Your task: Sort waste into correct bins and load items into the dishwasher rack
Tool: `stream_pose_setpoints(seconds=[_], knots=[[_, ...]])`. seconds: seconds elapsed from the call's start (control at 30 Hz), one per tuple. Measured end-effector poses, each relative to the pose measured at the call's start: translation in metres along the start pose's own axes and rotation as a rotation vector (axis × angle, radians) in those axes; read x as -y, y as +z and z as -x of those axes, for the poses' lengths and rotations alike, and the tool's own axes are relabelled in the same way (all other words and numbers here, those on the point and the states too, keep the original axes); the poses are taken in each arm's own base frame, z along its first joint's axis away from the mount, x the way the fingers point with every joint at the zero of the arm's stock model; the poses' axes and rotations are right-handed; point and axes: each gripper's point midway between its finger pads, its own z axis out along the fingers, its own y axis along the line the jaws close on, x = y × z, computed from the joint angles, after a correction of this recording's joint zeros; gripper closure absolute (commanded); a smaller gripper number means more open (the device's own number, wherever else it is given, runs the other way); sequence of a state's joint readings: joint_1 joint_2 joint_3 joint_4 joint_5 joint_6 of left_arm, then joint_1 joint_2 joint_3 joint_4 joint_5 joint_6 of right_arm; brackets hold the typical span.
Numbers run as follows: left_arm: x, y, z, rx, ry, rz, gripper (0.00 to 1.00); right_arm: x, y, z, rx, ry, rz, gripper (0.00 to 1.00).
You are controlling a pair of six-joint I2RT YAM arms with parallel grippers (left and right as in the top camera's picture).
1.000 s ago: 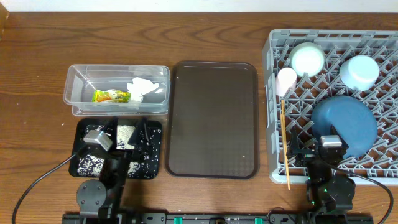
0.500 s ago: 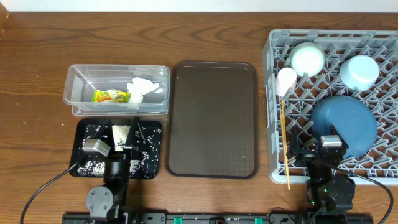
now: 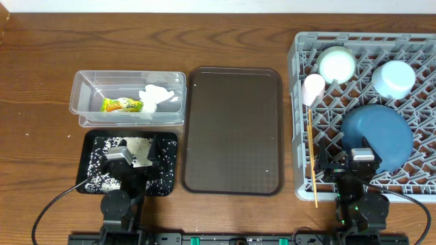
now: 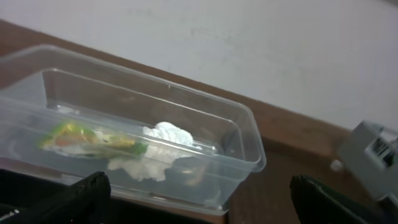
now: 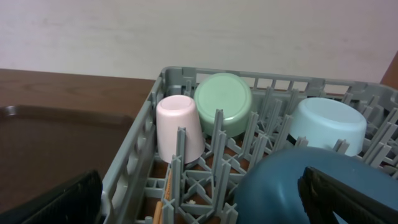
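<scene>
Both grippers stand open and hold nothing. My left gripper (image 3: 137,152) hovers over the black tray (image 3: 92,146), which carries loose rice (image 3: 139,142). Just beyond it is the clear tub (image 3: 128,117) (image 4: 245,155) holding the yellow-green wrapper (image 3: 121,105) (image 4: 87,138) and the white napkin (image 3: 155,97) (image 4: 165,134). My right gripper (image 3: 345,163) (image 5: 202,208) sits over the near edge of the grey rack (image 3: 300,54) (image 5: 134,162). In the rack are the pink cup (image 3: 314,87) (image 5: 179,127), mint bowl (image 3: 336,64) (image 5: 222,102), light blue bowl (image 3: 394,78) (image 5: 326,127), dark blue plate (image 3: 377,135) (image 5: 292,186) and chopsticks (image 3: 312,156) (image 5: 163,208).
A large dark brown serving tray (image 3: 234,129) lies between the bins and the rack, with nothing on it. Bare wooden table (image 3: 41,82) runs along the left and the back. Cables trail from both grippers at the front edge.
My left arm has swung from a leftward slant to straight and drawn back toward the front edge, still above the black tray. The right arm has not moved.
</scene>
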State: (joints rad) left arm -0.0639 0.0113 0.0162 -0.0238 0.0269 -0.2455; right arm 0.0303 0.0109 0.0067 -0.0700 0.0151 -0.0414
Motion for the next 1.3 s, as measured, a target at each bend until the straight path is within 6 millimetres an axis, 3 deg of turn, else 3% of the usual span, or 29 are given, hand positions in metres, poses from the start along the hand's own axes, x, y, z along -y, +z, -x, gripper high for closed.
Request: stream_pose_setpoints(seconds=[0.33,0.73,1.3], knots=[[0.004,0.000,-0.001,-0.004,0.196,-0.017,0.05,0.000,0.000,0.000,0.000,0.000,0.000,0.01],[-0.009,0.000,0.003,0.007,0.220,0.040,0.05,0.000,0.000,0.000,0.000,0.000,0.000,0.01],[-0.010,0.000,0.003,0.007,0.220,0.040,0.05,0.000,0.000,0.000,0.000,0.000,0.000,0.01]])
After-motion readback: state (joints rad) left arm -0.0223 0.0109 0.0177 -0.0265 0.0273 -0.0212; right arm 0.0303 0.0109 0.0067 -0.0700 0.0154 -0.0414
